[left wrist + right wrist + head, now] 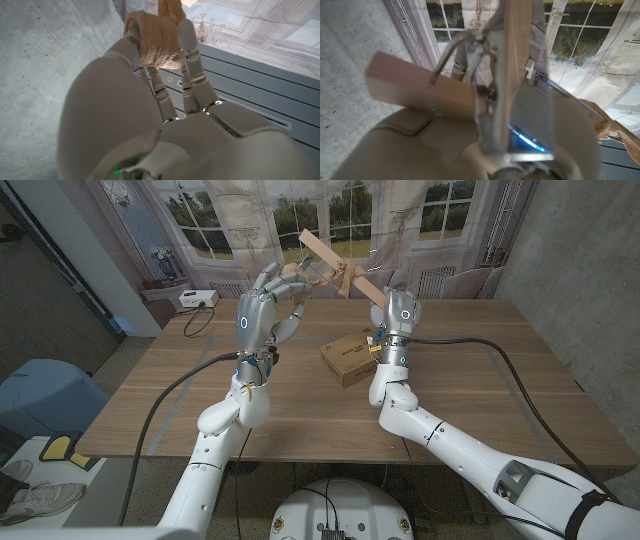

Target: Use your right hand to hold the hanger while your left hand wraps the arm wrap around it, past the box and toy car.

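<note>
1. One wooden hanger (335, 265), up in the air above the counter's far side, tilted, its high end toward the robot's left. Right wrist view shows its wood bar (420, 85) and metal wire parts close against the hand.
2. Right hand (400, 310) grips the hanger at its lower end, fingers closed round it.
3. One arm wrap (157, 40), beige and bunched into a wad. In the left wrist view it sits pinched between the fingertips (186, 35) of the left hand (265, 305). That hand is raised, just beside the hanger's high end; other fingers partly spread.
4. One cardboard box (347, 358) on the counter, under the hanger, just beside the right forearm.
5. Toy car: cannot make one out; a small coloured bit shows at the right wrist by the box, too small to tell.
6. One white device (198, 298) at the counter's far left edge, with a black cable running from it.
7. Counter (500, 410): wood grain, light brown.
8. Room: printed backdrop of tall windows and curtains (200, 220) behind, grey concrete wall (590, 270) on the right, blue bin (40, 395) on the floor at left.
</note>
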`<action>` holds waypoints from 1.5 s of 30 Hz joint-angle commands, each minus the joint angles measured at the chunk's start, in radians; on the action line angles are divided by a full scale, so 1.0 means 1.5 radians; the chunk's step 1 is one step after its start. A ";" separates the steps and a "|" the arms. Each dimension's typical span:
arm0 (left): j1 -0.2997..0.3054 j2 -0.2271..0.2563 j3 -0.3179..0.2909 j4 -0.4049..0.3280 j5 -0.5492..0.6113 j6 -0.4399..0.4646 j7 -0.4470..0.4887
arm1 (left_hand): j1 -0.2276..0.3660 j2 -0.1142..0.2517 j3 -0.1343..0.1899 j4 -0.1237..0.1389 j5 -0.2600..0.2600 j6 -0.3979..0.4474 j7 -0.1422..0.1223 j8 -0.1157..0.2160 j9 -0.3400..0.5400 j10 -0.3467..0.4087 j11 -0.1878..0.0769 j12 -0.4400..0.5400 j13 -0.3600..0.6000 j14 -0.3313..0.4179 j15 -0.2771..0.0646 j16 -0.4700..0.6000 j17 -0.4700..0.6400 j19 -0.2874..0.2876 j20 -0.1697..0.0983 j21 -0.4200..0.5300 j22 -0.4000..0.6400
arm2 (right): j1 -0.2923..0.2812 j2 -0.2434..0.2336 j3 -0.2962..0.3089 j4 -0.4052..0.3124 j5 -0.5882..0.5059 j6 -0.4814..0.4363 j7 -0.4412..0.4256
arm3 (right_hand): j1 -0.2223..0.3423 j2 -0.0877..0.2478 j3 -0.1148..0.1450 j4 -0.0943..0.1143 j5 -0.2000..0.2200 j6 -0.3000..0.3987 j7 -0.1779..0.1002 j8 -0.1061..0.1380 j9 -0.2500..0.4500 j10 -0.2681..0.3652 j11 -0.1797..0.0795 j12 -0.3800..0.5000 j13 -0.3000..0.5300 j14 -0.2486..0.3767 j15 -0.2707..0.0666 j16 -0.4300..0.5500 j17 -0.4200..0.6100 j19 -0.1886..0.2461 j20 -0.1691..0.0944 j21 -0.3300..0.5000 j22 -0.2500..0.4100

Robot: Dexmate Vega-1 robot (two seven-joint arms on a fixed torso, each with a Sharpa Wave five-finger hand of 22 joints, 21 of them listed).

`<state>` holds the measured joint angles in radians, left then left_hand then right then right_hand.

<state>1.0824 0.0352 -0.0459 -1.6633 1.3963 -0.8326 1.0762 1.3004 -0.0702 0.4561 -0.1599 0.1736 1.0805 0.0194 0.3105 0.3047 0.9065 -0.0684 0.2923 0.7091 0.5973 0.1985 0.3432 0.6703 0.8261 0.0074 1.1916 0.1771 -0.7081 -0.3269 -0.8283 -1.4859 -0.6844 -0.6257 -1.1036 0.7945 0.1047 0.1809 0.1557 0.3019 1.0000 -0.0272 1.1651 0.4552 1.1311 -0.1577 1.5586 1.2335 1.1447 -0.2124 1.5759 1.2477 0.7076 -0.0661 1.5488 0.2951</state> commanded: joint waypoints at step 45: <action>-0.138 0.309 0.281 -0.297 -0.380 0.544 -0.405 | 0.093 0.102 0.006 0.001 0.000 0.000 -0.005 0.002 0.001 0.006 -0.004 -0.001 0.011 0.328 -0.279 -0.011 0.016 -0.079 -0.145 0.012 0.003 | -0.020 -0.090 -0.062 -0.061 -0.211 0.104 0.001 | -0.035 0.033 0.006 -0.001 -0.003 0.001 -0.001 0.008 -0.003 0.002 -0.002 0.004 0.003 0.006 0.001 0.002 0.001 0.000 -0.050 0.004 0.007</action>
<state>0.8899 0.3377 0.3233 -1.9239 1.0010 -0.2668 0.8483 1.3002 -0.0700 0.4561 -0.1599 0.1735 1.0804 0.0193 0.3085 0.3039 0.9087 -0.0741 0.2923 0.7255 0.5973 0.1985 0.3280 0.6910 0.8231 0.0104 1.2046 0.1793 -0.7361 -0.4495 -0.9150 -1.5678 -0.9481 -0.4926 -1.1011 0.7688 0.1169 0.1837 0.1528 0.3019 0.9963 -0.0308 1.1732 0.4497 1.1314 -0.1576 1.5620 1.2341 1.1501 -0.2071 1.5759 1.2490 0.7076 -0.0661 1.5488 0.2996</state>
